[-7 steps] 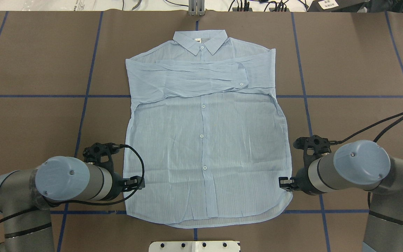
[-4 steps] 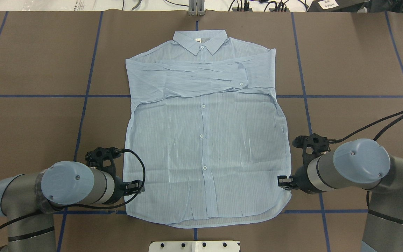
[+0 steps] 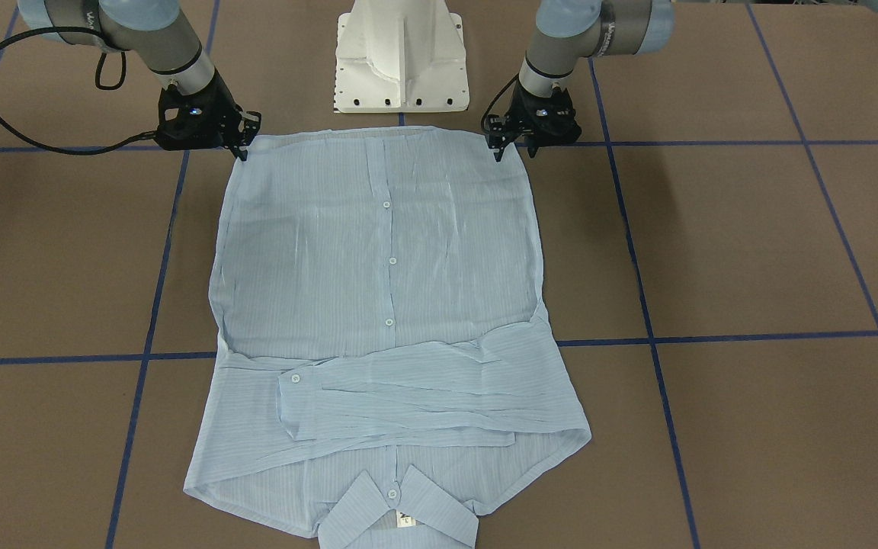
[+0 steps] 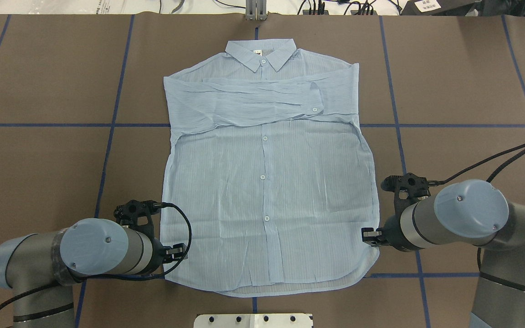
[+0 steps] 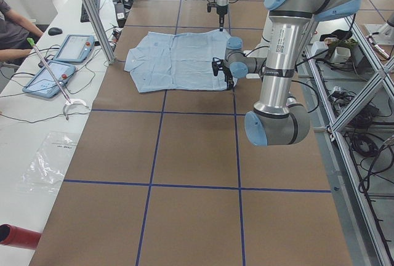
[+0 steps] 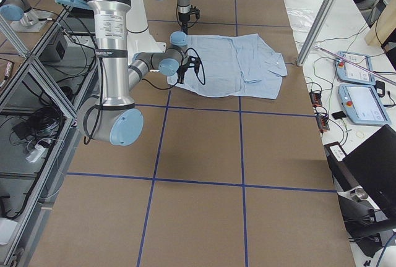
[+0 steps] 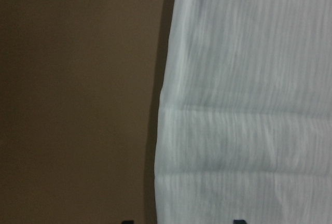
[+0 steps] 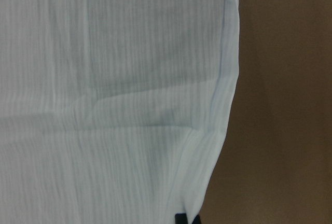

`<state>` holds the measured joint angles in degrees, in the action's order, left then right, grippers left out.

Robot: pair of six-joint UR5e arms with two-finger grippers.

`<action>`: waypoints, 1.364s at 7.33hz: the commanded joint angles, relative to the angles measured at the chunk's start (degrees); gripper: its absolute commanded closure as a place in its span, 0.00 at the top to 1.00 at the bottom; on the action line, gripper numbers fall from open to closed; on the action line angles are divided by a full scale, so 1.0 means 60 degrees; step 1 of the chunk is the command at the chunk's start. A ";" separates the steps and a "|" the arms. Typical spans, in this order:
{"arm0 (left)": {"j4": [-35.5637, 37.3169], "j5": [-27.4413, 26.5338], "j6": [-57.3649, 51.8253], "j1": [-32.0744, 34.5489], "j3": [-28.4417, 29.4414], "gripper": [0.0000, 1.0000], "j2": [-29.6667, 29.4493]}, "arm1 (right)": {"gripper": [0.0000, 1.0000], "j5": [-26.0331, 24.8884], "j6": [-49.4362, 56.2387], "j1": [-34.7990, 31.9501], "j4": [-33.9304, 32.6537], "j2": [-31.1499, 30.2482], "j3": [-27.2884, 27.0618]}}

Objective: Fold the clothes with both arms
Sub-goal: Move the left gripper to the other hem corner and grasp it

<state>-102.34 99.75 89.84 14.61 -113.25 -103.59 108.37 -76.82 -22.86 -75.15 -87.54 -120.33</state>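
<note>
Shirt (image 4: 267,191) flat. Your left gripper (image 3: 514,155) fingers wide astride left hem corner; right gripper (image 4: 366,237) pinching right side edge. Table (image 4: 463,91) open outboard.

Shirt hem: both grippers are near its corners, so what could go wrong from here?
The left gripper is open astride the shirt edge while the right gripper looks shut on it; lifting now would skew the shirt. The thin cloth may be pinched one layer only. The loose sleeves across the chest could slip.
</note>
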 commanded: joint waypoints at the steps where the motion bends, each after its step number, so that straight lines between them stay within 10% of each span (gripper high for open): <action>1: 0.0050 0.0001 0.0012 -0.0150 0.0008 0.65 -0.0034 | 0.00 0.0000 0.0014 -0.0028 0.0000 0.0001 0.0016; 4: 0.0050 0.0015 0.0012 -0.0370 0.0227 0.54 -0.0063 | 0.00 0.0000 0.0044 -0.0072 0.0000 0.0001 0.0016; 6: 0.0065 0.0015 0.0012 -0.0356 0.0140 0.25 -0.0005 | 0.00 0.0044 0.0058 -0.0130 0.0000 0.0001 0.0016; 10: 0.1222 0.0103 -0.0002 -0.0356 -0.0709 0.00 -0.0210 | 0.00 0.0103 0.0117 -0.0292 0.0000 -0.0014 0.0016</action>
<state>-96.48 100.26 89.85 12.51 -116.41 -104.48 108.92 -76.17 -24.40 -75.15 -87.62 -120.23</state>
